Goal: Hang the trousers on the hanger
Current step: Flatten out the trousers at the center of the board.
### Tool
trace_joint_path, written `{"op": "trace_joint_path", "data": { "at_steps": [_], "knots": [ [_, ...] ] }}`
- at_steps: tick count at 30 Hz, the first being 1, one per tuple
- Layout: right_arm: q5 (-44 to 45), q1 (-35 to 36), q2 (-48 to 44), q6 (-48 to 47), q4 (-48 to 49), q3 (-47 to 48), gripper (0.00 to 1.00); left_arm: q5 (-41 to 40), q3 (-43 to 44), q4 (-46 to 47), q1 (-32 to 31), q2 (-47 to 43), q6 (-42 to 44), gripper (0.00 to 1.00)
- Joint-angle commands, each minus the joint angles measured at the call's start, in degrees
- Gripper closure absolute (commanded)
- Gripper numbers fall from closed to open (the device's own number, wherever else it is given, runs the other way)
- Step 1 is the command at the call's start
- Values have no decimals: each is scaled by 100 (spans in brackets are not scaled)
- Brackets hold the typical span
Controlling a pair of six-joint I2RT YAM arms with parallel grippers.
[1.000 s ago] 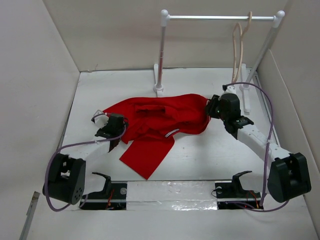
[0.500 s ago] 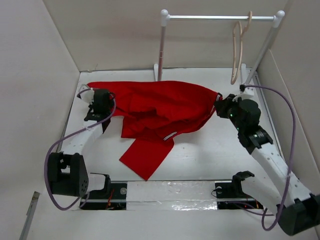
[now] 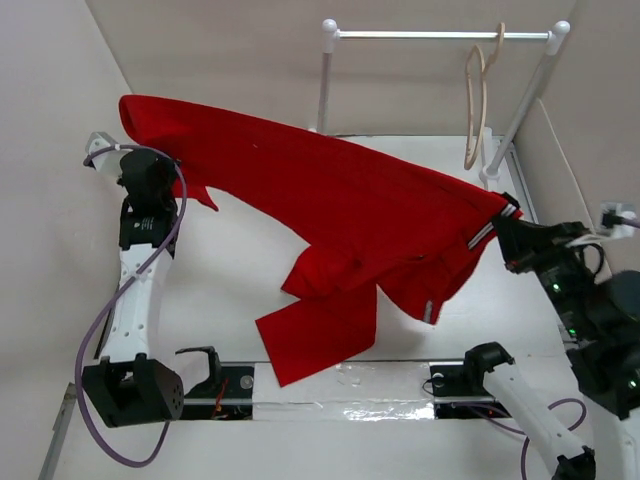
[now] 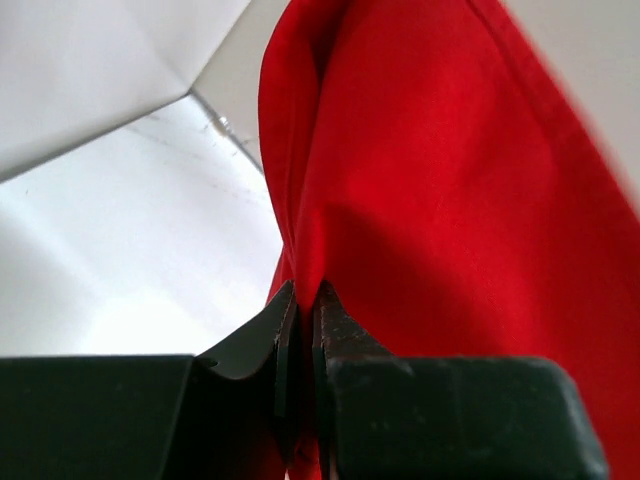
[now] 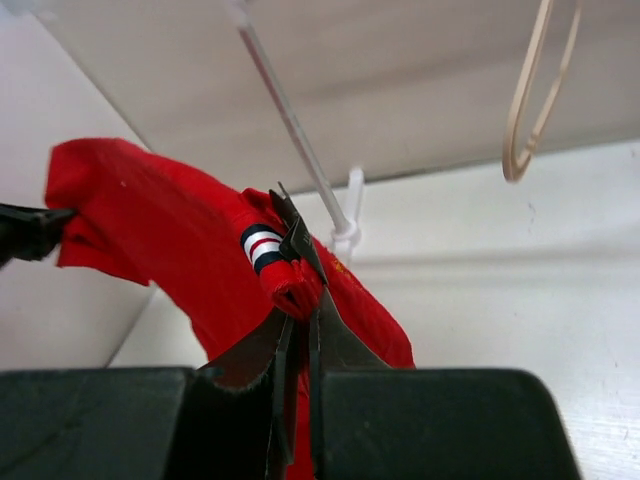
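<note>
The red trousers [image 3: 340,200] hang stretched in the air between both arms, legs drooping toward the table's front. My left gripper [image 3: 135,160] is shut on their left end, high by the left wall; red cloth [image 4: 420,200] is pinched between its jaws [image 4: 300,310]. My right gripper [image 3: 505,235] is shut on the right end, near a white-striped trim [image 5: 262,247], with cloth bunched at its tips [image 5: 300,300]. The pale wooden hanger [image 3: 478,100] hangs from the rack's bar at the back right, also the hanger [image 5: 540,90] in the right wrist view.
A white-posted rack [image 3: 325,100] with a silver bar [image 3: 440,35] stands at the back of the white table [image 3: 230,270]. White walls close in on the left, back and right. Two black mounts [image 3: 215,375] sit at the near edge.
Both grippers closed on the trousers' ends and rose up and apart. The trousers went from crumpled on the table to stretched out in the air.
</note>
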Motion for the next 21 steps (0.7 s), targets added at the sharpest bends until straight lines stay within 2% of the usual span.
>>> {"op": "trace_joint_path", "data": {
  "at_steps": [1, 5, 6, 9, 14, 17, 18, 21],
  "knots": [
    [59, 45, -160, -136, -320, 768, 100, -57, 344, 106, 43, -281, 384, 100],
    [1110, 107, 147, -136, -444, 480, 100, 259, 204, 212, 43, -62, 481, 100],
    [1323, 107, 217, -101, -348, 105, 100, 468, 73, 325, 43, 17, 481, 100],
    [1886, 107, 560, 162, 136, -460, 100, 847, -173, 484, -61, 439, 446, 100],
    [2344, -200, 1524, 549, 1040, -1409, 100, 831, -306, 765, -614, 1343, 446, 100],
    [2214, -972, 2201, 611, 1409, -1568, 100, 726, -236, 774, -739, 1915, 455, 100],
    [2082, -1461, 2370, 577, 1533, -1595, 100, 682, -210, 774, -826, 2029, 463, 100],
    [1520, -2237, 2975, 655, 1841, -1648, 100, 743, -34, 731, -941, 2539, 648, 94]
  ]
}}
